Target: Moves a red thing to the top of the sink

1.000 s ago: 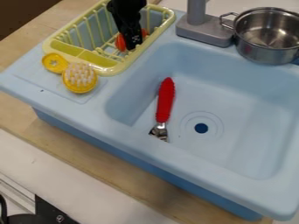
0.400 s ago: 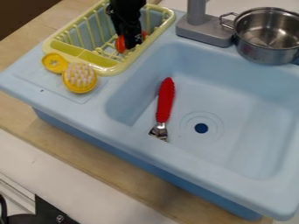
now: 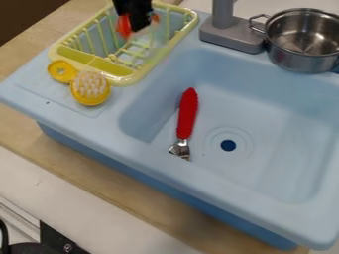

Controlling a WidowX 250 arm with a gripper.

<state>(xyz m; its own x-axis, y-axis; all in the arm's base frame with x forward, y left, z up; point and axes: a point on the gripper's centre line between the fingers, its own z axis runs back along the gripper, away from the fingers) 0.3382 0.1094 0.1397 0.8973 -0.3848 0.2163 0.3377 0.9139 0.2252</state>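
Note:
My gripper [image 3: 138, 23] hangs over the back of the yellow dish rack [image 3: 122, 78], open and empty. Its orange-red fingertips stick out on both sides of its black body. The gripper is above the rack's floor. The light blue sink [image 3: 225, 186] has the rack standing on its left end. In the basin lies a utensil with a red handle [image 3: 188, 114] and a metal head, left of the drain.
A yellow brush [image 3: 90, 88] lies on the sink's left ledge, against the rack's front edge. Behind the basin stand a grey faucet [image 3: 232, 33] and, right of it, a metal pot [image 3: 301, 39] with a loop handle.
My gripper has risen toward the top edge and slightly left, and its orange-red fingertips have come up with it. The red-handled utensil, brush and pot have not moved.

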